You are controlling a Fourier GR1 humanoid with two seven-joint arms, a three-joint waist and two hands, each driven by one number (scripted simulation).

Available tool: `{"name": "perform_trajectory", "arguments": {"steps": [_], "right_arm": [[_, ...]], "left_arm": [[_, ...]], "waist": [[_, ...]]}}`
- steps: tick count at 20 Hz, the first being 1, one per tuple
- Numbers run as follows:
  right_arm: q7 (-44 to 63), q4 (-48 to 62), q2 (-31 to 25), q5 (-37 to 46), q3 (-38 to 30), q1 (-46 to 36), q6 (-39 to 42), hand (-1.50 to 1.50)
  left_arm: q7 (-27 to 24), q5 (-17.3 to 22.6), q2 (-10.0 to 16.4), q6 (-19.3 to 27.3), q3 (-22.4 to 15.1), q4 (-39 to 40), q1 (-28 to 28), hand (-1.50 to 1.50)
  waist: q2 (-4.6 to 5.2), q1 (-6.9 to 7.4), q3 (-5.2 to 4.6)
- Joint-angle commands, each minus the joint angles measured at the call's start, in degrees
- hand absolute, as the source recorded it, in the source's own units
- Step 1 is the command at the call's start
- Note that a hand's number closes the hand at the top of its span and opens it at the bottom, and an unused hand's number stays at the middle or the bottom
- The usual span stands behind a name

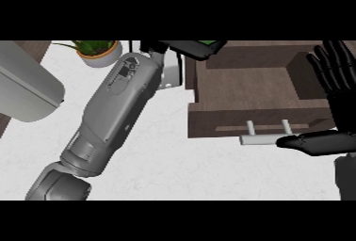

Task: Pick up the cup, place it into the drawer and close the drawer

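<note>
"Cup [207, 43], where?"

"Far edge of the view, in my left hand [189, 47]. Only a green sliver shows past the black fingers, and I take that for the cup. The fingers look curled round it."

"Relative to the drawer?"

"Hand and cup sit at the far left corner of the drawer [243, 89], about over the back wall and not over the open inside. From the cup, the bare drawer floor lies to my right and toward me. Can't tell how high the cup hangs."

"Cup's long axis?"

"Can't tell, too much of it is hidden."

"Other hand?"

"My right hand [342, 110] is at the view's right edge, over the drawer's right wall. It's spread with fingers up, resting, and holds nothing. Its thumb lies just beside the right end of the handle [266, 135]. Touching or not, I can't tell."

"So the next move?"

"My guess: the left hand carries the cup right and toward me, then lowers it inside and lets go. My right hand is much nearer the drawer front, so it would do the closing push, away from me."

"Anything in the way?"

"A potted plant [97, 49] stands on the white bench [160, 155], left of my left forearm and well apart from the drawer."
</note>
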Motion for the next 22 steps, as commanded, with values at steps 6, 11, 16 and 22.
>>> {"name": "perform_trajectory", "arguments": {"steps": [6, 11, 16, 22], "right_arm": [[-1.38, 2.2, -0.75, -1.5, -0.19, -2.23, 2.09, -1.5], [-2.17, 1.32, 1.22, -0.6, 2.46, -2.29, 1.88, -1.5], [-1.4, 1.9, 1.83, -0.18, 3.6, -5.81, 1.21, -1.5], [-0.79, 1.66, 2.28, -1.04, 5.55, -6.55, 2.84, -1.5]], "left_arm": [[4.27, 3.35, -0.06, 7.52, -6.11, 17.57, -10.78, 1.5], [7.16, 4.15, -0.06, 3.05, -10.89, 23.09, -11.05, 1.5], [8.22, 5.5, -0.06, 1.33, -15.14, 24.44, -10.9, 1.5], [3.19, 10.03, -0.06, 1.08, -16.42, 22.06, -4.96, -1.5]], "waist": [[1.12, -3.27, 0.09], [1.86, -5.67, 0.14], [2.45, -8.14, 0.14], [2.73, -10.53, 0.02]]}}
